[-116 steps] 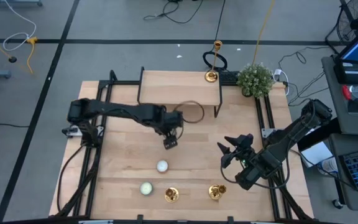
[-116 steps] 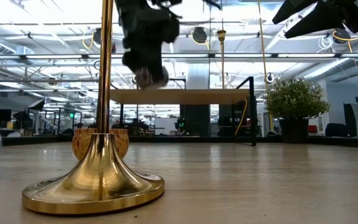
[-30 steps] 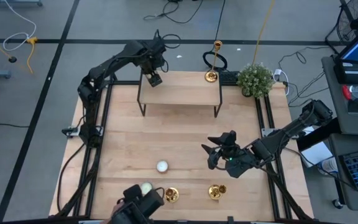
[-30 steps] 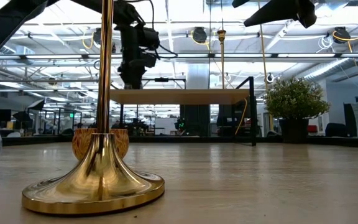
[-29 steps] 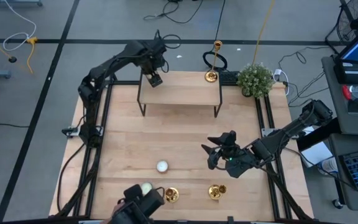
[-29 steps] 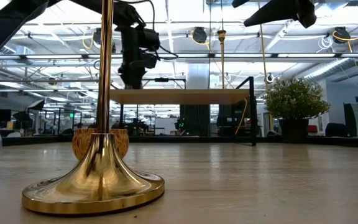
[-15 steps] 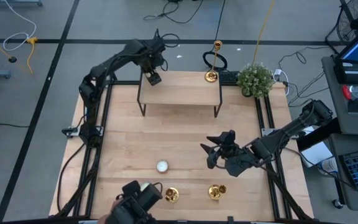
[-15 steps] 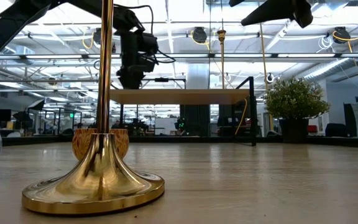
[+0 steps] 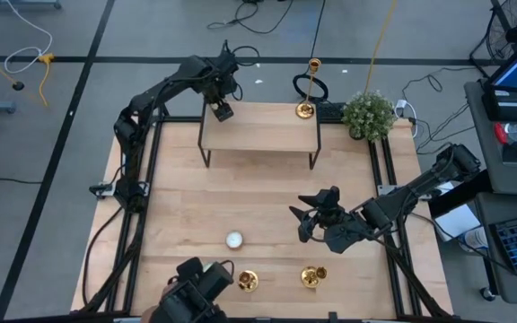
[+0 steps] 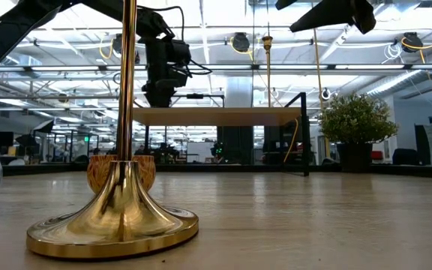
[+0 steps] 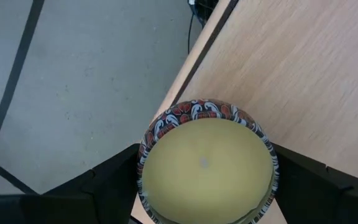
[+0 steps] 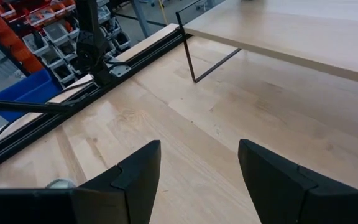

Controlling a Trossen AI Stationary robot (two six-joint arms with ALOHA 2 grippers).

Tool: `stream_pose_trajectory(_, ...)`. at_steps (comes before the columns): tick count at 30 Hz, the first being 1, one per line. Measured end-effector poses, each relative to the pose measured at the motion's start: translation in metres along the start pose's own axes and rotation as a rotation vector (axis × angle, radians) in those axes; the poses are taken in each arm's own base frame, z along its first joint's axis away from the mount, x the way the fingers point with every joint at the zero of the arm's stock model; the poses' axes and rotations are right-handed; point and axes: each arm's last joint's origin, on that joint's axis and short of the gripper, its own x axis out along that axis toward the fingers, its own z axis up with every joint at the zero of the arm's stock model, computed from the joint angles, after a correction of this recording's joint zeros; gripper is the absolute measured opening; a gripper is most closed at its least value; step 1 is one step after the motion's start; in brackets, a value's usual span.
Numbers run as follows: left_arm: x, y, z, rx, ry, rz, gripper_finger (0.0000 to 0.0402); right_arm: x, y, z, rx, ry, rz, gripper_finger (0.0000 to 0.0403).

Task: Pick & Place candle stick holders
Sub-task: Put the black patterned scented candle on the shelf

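Three shiny brass candle stick holders (image 9: 248, 281), stems upright: two on table's (image 9: 267, 202) near edge, third at far edge by shelf (image 9: 263, 130). Left gripper (image 9: 222, 109) grips patterned yellow candle (image 11: 207, 163) over shelf corner. Right gripper (image 9: 310, 220) half open, empty, mid-table.

Table (image 9: 187, 215): you see pale wood planks.
On table: raised shelf (image 9: 267, 135), white candle (image 9: 233, 240), two gold candle stick holders (image 9: 248, 282) (image 9: 311, 276) at the near edge.
On shelf: third holder (image 9: 306, 109), far right corner.
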Motion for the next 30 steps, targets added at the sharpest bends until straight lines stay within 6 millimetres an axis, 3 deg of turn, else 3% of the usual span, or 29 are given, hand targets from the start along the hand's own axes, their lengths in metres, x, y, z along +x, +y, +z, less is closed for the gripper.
stream_pose_trajectory(6, 0.000, -0.001, -0.002, -0.002, 0.013, -0.026, 0.0298, 0.000, 0.000, 0.000, -0.008, 0.000, -0.001, 0.0212)
stream_pose_trajectory(14, 0.000, -0.001, -0.002, -0.023, 0.023, -0.001, 0.0360, 0.000, 0.000, 0.000, -0.008, 0.000, -0.001, 0.0212)
stream_pose_trajectory(22, -0.001, -0.001, -0.002, -0.024, 0.024, 0.015, 0.0352, 0.000, 0.000, 0.000, -0.008, 0.000, -0.001, 0.0212)
stream_pose_trajectory(26, -0.012, -0.001, -0.001, -0.022, 0.009, 0.047, 0.0344, 0.000, 0.000, 0.000, -0.008, 0.000, -0.001, 0.0212)
stream_pose_trajectory(30, -0.035, 0.004, 0.005, -0.050, -0.075, 0.051, 0.0346, 0.001, -0.001, 0.001, -0.006, -0.001, -0.005, 0.0212)
